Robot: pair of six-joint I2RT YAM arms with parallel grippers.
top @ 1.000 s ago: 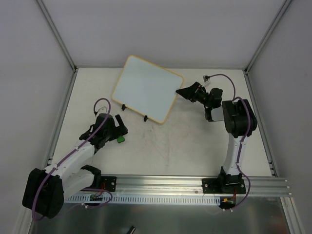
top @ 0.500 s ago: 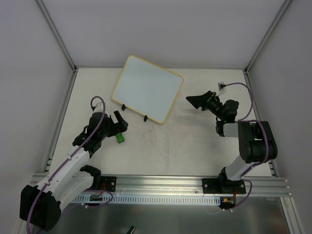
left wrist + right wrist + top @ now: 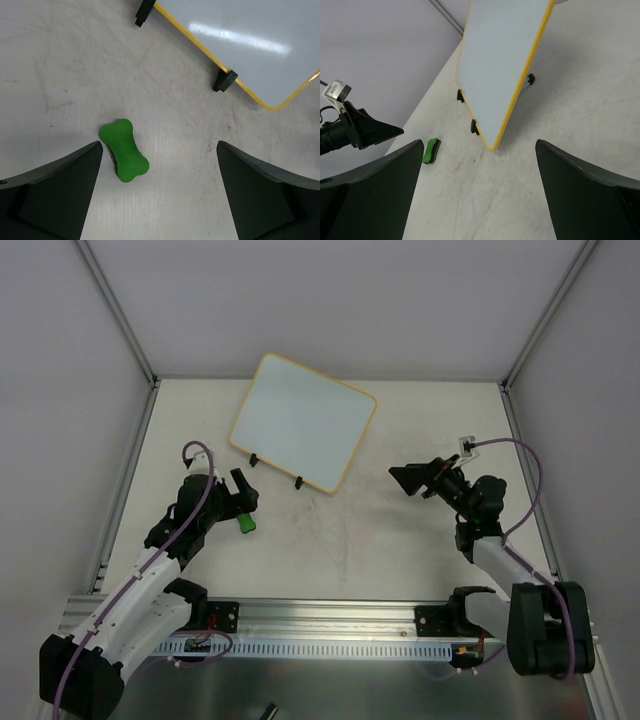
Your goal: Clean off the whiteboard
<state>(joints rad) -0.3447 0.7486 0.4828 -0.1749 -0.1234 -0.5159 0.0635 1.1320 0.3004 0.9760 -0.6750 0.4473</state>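
I have two grippers, and both stand wide open with nothing in them. My left gripper [image 3: 238, 492] hangs low over the table [image 3: 400, 540], its two fingers [image 3: 55, 190] spread far apart. My right gripper [image 3: 408, 478] is well off to the right of the board, with its jaws just as wide and pointing toward it.

There is one whiteboard [image 3: 300, 435]. It sits at the far middle of the table, turned at an angle, and its face looks clean white inside a thin yellow-orange rim. Along its near edge I count two small black feet [image 3: 255, 460]. My right wrist camera shows those two and a third black piece [image 3: 531, 78] past the board's other side.

There is one green eraser [image 3: 245, 525]. It is bone-shaped and lies flat on the table, near the board's near-left corner but apart from it. In my left wrist view the eraser [image 3: 124, 156] lies between my open jaws, close against the tip of the left-hand finger. I cannot tell whether it touches. In my right wrist view it [image 3: 430, 151] lies just below my left gripper [image 3: 380, 131].
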